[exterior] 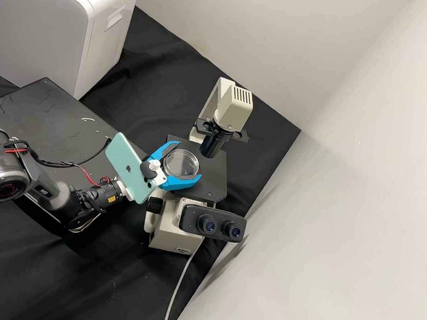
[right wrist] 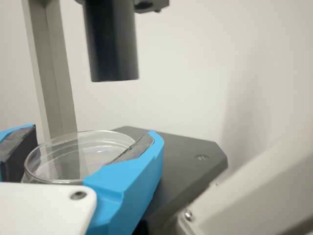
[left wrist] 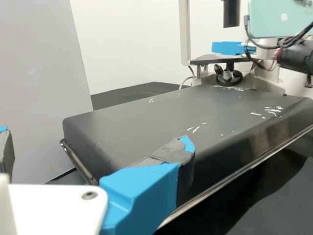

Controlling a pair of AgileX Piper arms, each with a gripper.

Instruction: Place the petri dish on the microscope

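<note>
The clear round plastic petri dish is clamped between the 2 blue fingers of the right gripper. It is over the flat black stage of the beige microscope, but not yet beneath the black cylindrical condenser. Whether its base touches the stage or hangs just above, I cannot tell.

That doubt is the main hazard. If the fingers part while the dish is off the stage, it likely drops, tips or skids farther from the spot under the condenser. If it is pressed down too hard, the thin wall may flex and spring out of the grip.

Lifting to reposition risks knocking the rim against the condenser, which is close by, higher up. As the fingers open, 1 pad may cling and drag the dish sideways, and pulling back before they are clear of the wall would sweep it toward the stage edge.

The left gripper is spread wide and empty, close to a corner of the glossy black rectangular tray, well apart from the microscope, so I judge it poses little risk.
</note>
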